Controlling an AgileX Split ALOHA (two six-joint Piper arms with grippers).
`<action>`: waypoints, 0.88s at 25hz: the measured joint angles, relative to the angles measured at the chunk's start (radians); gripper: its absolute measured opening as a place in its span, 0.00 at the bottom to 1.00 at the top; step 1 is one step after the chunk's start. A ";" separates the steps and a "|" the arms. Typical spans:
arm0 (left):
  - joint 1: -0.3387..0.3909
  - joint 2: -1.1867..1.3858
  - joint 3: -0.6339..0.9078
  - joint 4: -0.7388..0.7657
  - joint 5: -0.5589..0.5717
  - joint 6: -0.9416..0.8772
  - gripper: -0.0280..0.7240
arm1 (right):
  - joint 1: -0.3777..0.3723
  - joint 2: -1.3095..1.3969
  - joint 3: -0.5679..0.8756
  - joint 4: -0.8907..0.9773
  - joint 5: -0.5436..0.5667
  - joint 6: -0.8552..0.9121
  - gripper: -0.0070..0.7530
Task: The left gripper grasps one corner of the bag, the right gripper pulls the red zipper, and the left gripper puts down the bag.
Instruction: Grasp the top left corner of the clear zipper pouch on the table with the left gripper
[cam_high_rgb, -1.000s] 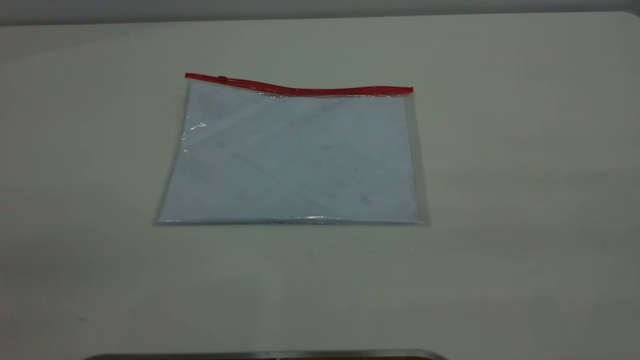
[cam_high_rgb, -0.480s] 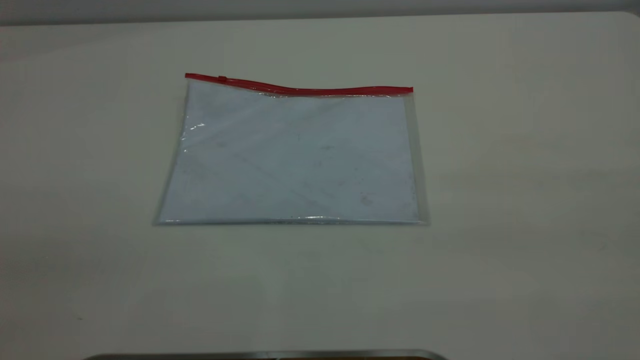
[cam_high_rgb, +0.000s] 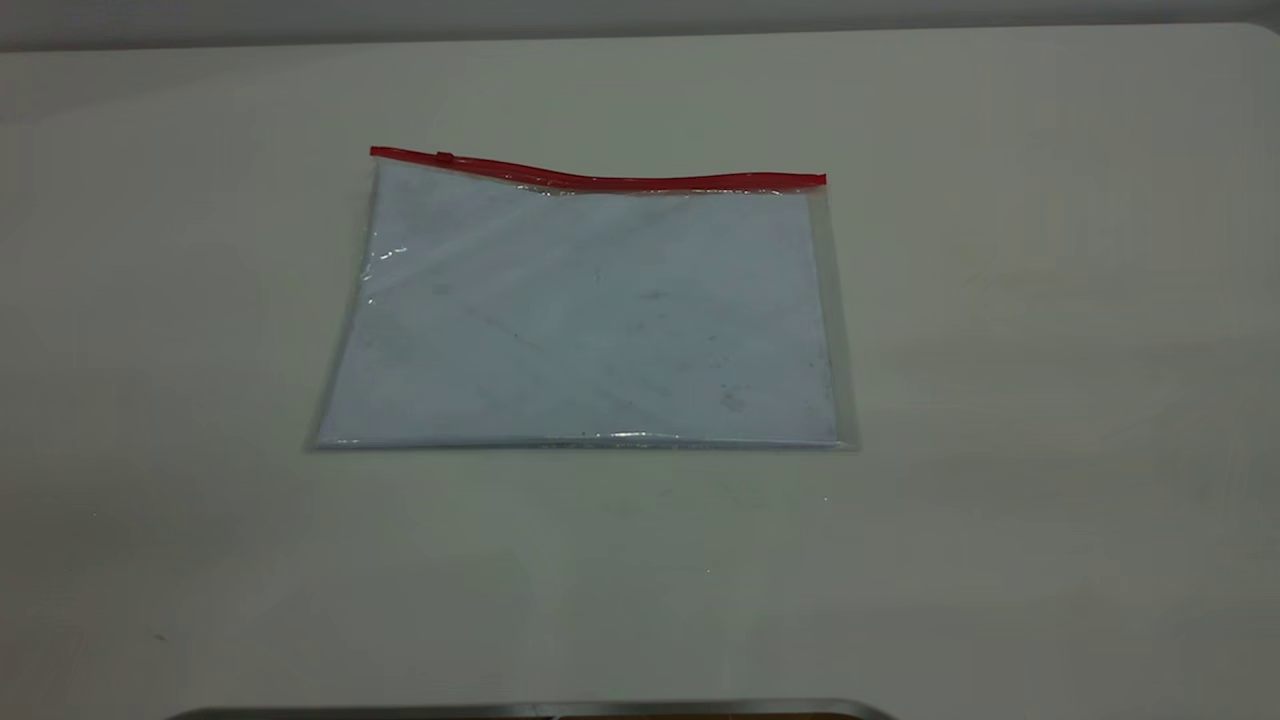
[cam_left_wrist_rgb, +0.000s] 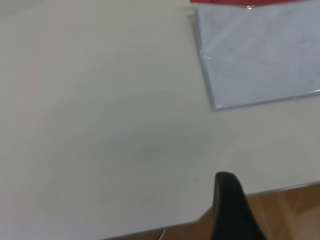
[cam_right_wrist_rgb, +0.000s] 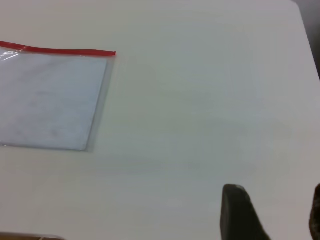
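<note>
Neither arm is seen in the exterior view. One black finger (cam_left_wrist_rgb: 231, 210) of the left end effector is seen in its wrist view. Two separated fingers (cam_right_wrist_rgb: 239, 212) of the right end effector (cam_right_wrist_rgb: 277, 215) are seen, spread apart.

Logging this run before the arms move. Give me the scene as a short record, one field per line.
bag: the bag lies flat on the table, nothing touching it
zipper: the red zipper runs along the bag's far long edge
slider: small red slider tab near the strip's left end
left gripper: left gripper near the table's edge, clear of the bag; one finger in view
right gripper: right gripper over bare table, apart from the bag, fingers spread
task progress: corner not yet grasped
</note>
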 joint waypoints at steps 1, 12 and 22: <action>0.000 0.000 0.000 0.001 -0.002 -0.008 0.68 | 0.000 0.005 0.000 0.016 0.000 0.000 0.51; 0.000 0.522 -0.138 0.006 -0.208 -0.050 0.71 | 0.000 0.527 -0.005 0.218 -0.315 -0.267 0.59; 0.000 1.132 -0.265 -0.259 -0.487 0.257 0.77 | 0.000 1.140 -0.123 0.697 -0.693 -0.863 0.68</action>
